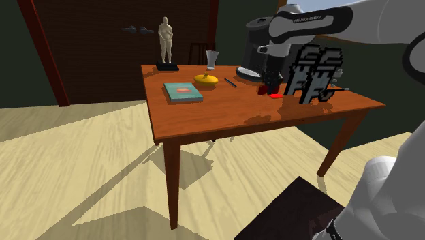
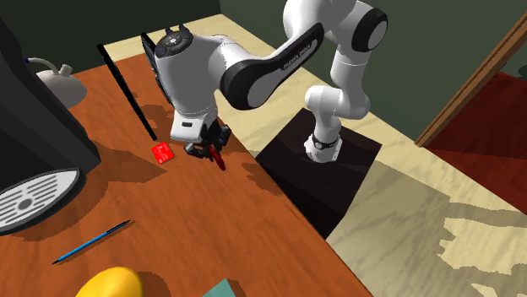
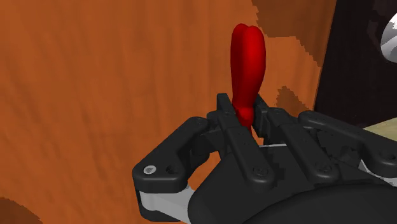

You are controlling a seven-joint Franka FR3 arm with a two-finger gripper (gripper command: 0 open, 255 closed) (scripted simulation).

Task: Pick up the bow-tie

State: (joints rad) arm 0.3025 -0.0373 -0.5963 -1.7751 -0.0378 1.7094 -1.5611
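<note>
A glossy red bow-tie (image 3: pixel 248 60) sticks out from between my black fingers (image 3: pixel 224 109), which clasp its narrow middle. My gripper (image 2: pixel 209 150) hangs just above the wooden table (image 2: pixel 169 219), and the bow-tie (image 2: pixel 221 158) dangles from it near the table's edge. In the shoulder view my gripper (image 1: pixel 268 84) is low over the table's far right part, just left of a black rack (image 1: pixel 313 75). I cannot tell whether the bow-tie's tip touches the wood.
A small flat red piece (image 2: pixel 162 152) lies beside my gripper. A black coffee machine (image 1: pixel 259 37), a teal book (image 1: pixel 182 92), a yellow object (image 1: pixel 206 79), a glass (image 1: pixel 212 60), a statuette (image 1: pixel 165 41) and a blue pen (image 2: pixel 91 241) share the table.
</note>
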